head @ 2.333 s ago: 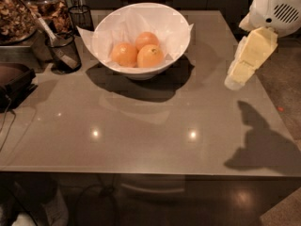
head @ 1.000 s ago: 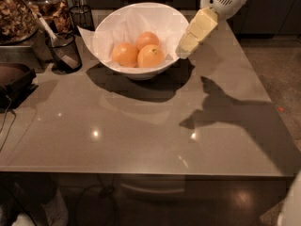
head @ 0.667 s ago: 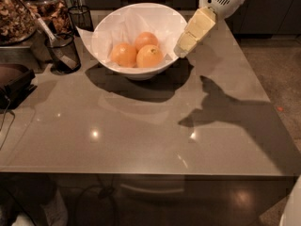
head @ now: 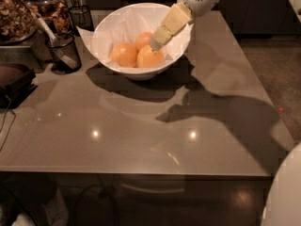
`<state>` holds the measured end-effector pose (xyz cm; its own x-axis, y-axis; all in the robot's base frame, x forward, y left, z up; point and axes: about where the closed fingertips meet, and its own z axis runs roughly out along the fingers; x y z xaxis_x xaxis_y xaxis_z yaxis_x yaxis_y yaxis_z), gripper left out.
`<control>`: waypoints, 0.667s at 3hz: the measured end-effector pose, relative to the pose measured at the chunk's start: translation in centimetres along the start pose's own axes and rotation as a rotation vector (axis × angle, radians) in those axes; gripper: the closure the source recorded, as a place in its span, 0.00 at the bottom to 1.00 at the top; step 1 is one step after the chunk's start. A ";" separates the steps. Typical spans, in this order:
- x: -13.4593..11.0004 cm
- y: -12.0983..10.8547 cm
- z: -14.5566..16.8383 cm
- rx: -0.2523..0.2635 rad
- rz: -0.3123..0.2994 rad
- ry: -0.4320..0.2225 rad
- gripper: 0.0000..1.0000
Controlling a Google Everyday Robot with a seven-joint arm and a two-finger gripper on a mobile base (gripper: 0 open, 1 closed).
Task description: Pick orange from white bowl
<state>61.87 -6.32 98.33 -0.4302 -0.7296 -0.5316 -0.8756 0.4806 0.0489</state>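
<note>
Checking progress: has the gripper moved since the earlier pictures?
Yes. The gripper moved left, from beside the white bowl to above the oranges in it.

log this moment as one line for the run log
phase: pre-grasp | gripper: above white bowl, over the oranges, contact unclear | other oranges: two, in bowl | lift: not yet

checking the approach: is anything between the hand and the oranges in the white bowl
Nothing visible does. The hand hangs over the white bowl, its tip just above the front orange; the other two oranges lie beside it, not between.
</note>
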 end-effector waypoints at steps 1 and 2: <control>-3.1 0.9 3.1 -0.032 0.048 0.023 0.00; -3.4 0.9 3.4 -0.033 0.051 0.016 0.00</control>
<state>63.28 -1.72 97.36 -0.4775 -0.7128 -0.5138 -0.8592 0.5012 0.1032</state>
